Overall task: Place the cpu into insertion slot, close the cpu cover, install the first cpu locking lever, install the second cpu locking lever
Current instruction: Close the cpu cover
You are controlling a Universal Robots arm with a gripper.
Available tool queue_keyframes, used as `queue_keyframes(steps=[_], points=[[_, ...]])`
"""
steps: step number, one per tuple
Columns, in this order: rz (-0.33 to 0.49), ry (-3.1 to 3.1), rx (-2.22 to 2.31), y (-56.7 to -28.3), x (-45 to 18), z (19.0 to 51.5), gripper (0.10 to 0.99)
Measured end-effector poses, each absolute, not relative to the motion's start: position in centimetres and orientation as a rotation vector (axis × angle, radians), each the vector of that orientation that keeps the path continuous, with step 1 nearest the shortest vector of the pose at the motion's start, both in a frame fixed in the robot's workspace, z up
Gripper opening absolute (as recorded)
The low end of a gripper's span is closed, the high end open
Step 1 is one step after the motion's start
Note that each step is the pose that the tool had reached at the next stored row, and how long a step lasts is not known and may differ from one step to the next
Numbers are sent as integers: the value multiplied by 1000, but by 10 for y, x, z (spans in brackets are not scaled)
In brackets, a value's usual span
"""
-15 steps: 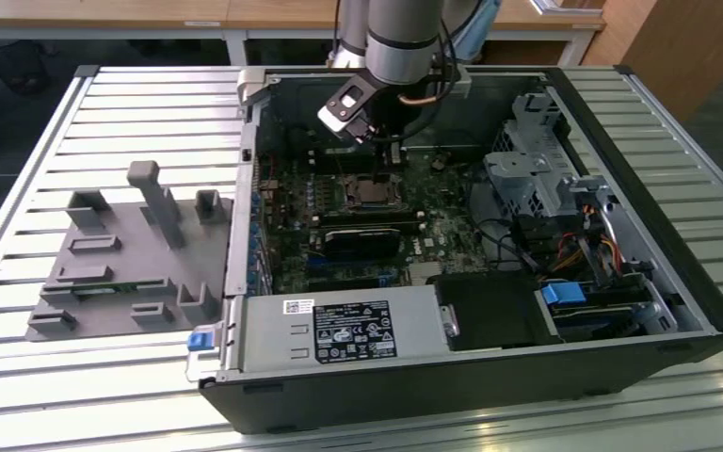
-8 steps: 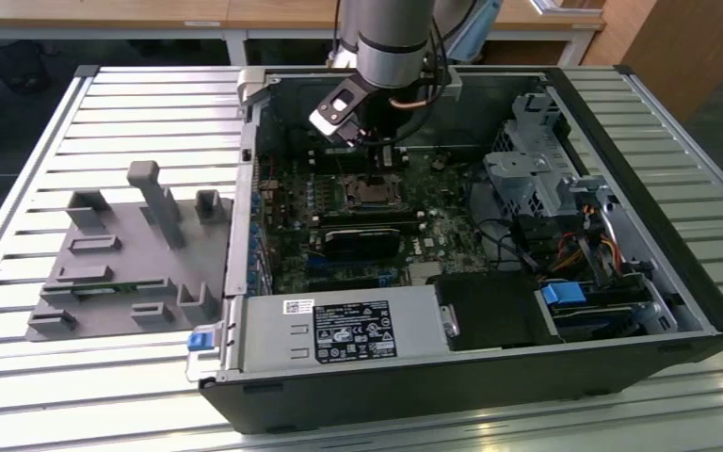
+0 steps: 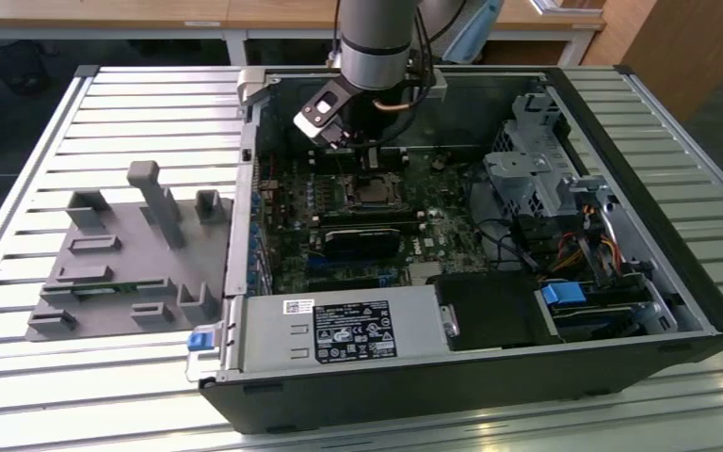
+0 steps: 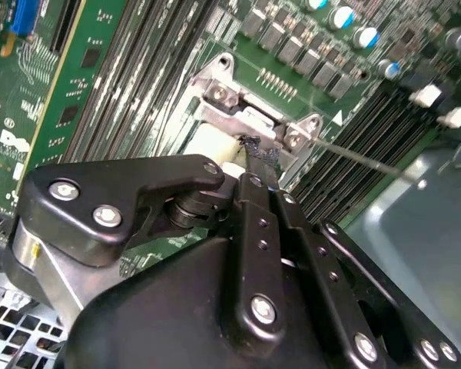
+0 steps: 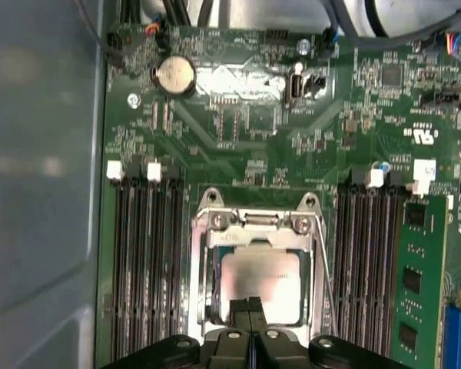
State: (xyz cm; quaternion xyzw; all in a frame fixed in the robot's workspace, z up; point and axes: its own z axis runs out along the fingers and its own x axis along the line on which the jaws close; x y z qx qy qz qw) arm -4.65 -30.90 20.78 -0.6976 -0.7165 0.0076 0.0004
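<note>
Slatted metal table (image 3: 72,395) underneath, pale wooden furniture (image 3: 663,47) behind it. On the slats, towards the exterior view's left, a grey moulded fixture (image 3: 123,273) with upright posts. Just beside that, an open black computer case (image 3: 462,391) lying on its side, its green circuit board (image 3: 336,226) facing up among cables and drive cages.

Reaching down into the case from above, the grey arm (image 3: 377,38), with the gripper (image 3: 364,158) low over the insertion slot (image 3: 371,191) near the middle of the board.

In the first wrist view, dark memory slots (image 5: 142,254) run along both sides of the socket, with a round coin battery (image 5: 174,74) farther off on the board. Seated flat inside the insertion slot (image 5: 213,288) is the cpu (image 5: 273,273), pale face up. Framing it is the silvery cpu cover (image 5: 202,261), the chip showing through its window.

Gripper (image 5: 250,306) clenched — black fingertips pressed together, nothing visible between them, poised over one edge of the chip. Cannot tell whether they actually touch it.

In the second wrist view, the same closed tips (image 4: 257,154) sit against the socket's metal frame, and a thin metal rod (image 4: 361,160) juts out from the frame's corner — slanting over the neighbouring memory slots
</note>
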Motion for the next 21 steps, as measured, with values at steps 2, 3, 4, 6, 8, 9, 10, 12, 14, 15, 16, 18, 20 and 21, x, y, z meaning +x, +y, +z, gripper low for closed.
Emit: queue_keyframes(steps=[2,3,4,6,8,9,10,12,14,15,16,18,20,21], points=[[24,-2252,-2189,-309,-49,207,106],[24,-2253,-2189,-309,-50,207,106],[24,-2254,-2188,-309,-51,206,106],[24,-2255,-2186,-309,-52,205,106],[24,-2256,-2186,-309,-52,204,106],[24,-2256,-2185,-309,-52,203,106],[24,-2257,-2185,-309,-52,202,106],[24,-2258,-2184,-309,-52,201,106],[25,-2258,-2183,-309,-53,200,106],[26,-2258,-2183,-309,-52,200,106],[25,-2258,-2183,-309,-52,199,106],[25,-2258,-2183,-309,-50,199,106],[24,-2258,-2183,-309,-48,199,106],[24,-2258,-2183,-309,-48,199,106]])
